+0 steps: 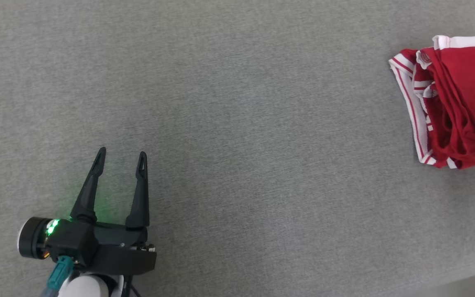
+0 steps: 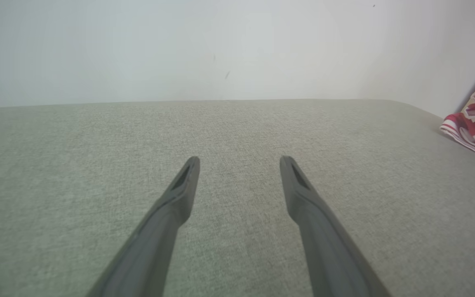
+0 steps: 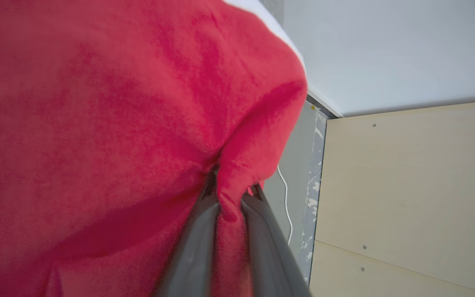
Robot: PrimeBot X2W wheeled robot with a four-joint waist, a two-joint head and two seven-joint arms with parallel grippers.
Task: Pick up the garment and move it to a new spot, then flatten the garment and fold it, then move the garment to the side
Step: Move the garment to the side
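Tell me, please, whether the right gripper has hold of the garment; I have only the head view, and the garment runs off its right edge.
Observer: Yes. The right wrist view shows the right gripper pinching a fold of the red garment between its two fingers.
Operator: Thank you. What stands beyond the garment there?
Observer: A pale wooden panel with screws, and a thin white cable running beside it.
Operator: And what lies past the left gripper?
Observer: In its wrist view, the grey surface ends at a plain pale wall.
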